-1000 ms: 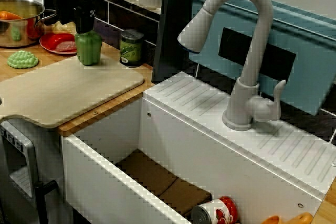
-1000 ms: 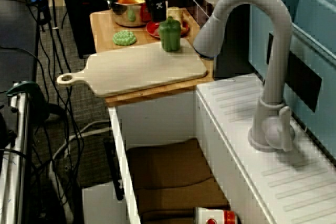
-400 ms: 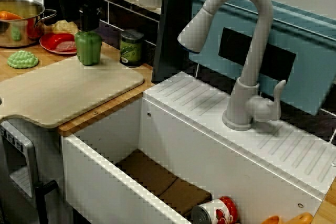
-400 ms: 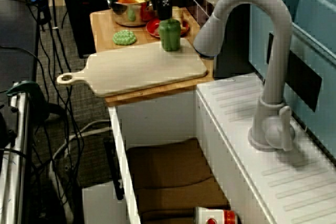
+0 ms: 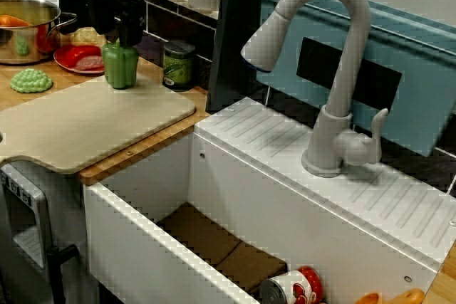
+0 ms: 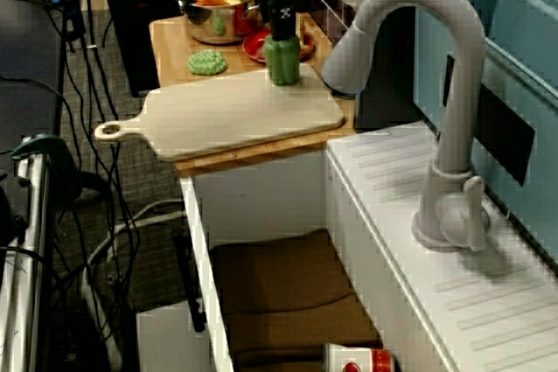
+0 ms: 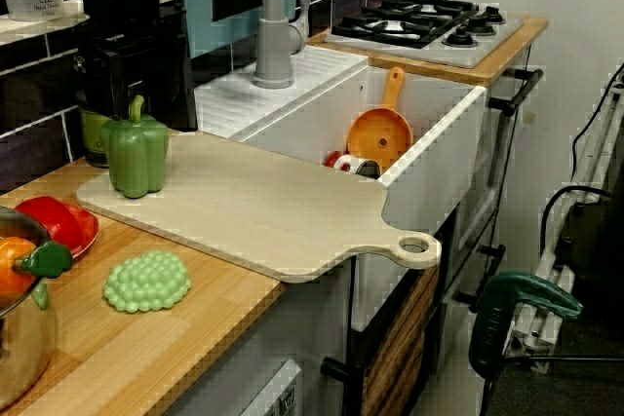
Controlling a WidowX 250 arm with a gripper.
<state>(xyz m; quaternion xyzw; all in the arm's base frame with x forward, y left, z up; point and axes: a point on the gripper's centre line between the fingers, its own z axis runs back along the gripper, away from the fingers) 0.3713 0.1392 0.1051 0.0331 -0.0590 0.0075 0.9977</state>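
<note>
Currently finds the jaws directly above the green pepper (image 5: 120, 67), at its stem; they are not closed on it; cannot tell whether they are open. Locates the pepper upright on the cutting board (image 5: 85, 122), at the end opposite the board's handle. Notes a green can (image 5: 178, 64) just beside that end of the board. Records a red plate (image 5: 75, 55) and a green grape bunch (image 5: 30, 80) near the board on the tabletop (image 7: 146, 358).

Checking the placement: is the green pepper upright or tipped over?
Upright: the green pepper stands on its base on the cutting board, stem up.
</note>
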